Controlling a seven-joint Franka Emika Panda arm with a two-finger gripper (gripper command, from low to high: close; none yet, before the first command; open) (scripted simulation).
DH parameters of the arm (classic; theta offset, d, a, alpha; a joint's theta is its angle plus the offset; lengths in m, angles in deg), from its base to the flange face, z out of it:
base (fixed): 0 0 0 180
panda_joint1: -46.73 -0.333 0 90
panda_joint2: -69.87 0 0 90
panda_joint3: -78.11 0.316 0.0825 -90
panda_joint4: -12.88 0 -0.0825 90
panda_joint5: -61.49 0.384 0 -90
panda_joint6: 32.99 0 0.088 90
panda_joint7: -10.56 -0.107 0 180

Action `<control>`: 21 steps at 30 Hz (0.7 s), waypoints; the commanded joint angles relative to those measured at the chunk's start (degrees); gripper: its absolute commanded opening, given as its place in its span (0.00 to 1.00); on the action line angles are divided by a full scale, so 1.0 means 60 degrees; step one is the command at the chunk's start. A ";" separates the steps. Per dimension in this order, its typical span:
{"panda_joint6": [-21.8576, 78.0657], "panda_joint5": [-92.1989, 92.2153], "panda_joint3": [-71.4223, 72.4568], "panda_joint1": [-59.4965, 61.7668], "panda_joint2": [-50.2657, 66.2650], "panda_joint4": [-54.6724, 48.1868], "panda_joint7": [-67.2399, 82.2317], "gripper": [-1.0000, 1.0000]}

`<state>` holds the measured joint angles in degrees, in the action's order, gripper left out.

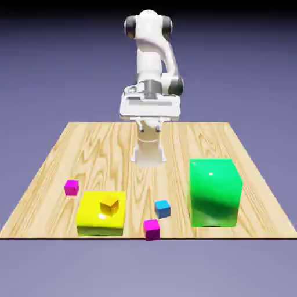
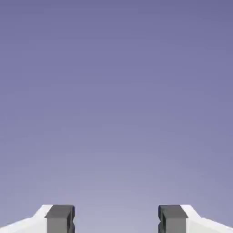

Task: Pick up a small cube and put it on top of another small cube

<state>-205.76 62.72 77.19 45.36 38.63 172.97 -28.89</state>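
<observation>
Two small magenta cubes lie on the wooden table: one small cube [image 1: 71,187] near the exterior view's left edge, the other small cube [image 1: 152,229] at the front edge near the middle. My gripper [image 1: 149,126] hangs high above the table's far part, well away from both cubes. In the hand view my gripper [image 2: 116,219] is open, its grey fingertips [image 2: 59,219] wide apart with only the plain blue-violet backdrop between them. No cube shows in the hand view.
A flat yellow block [image 1: 101,213] with a small orange cube [image 1: 109,205] on top sits at the front left. A small blue cube [image 1: 163,208] lies near the middle front. A large green block [image 1: 214,192] stands at the right.
</observation>
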 commanded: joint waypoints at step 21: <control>0.3566 0.3565 -0.2678 -0.1969 0.4138 -0.2624 0.8722 0.50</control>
<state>-184.37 84.10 61.12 33.55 63.46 157.23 23.44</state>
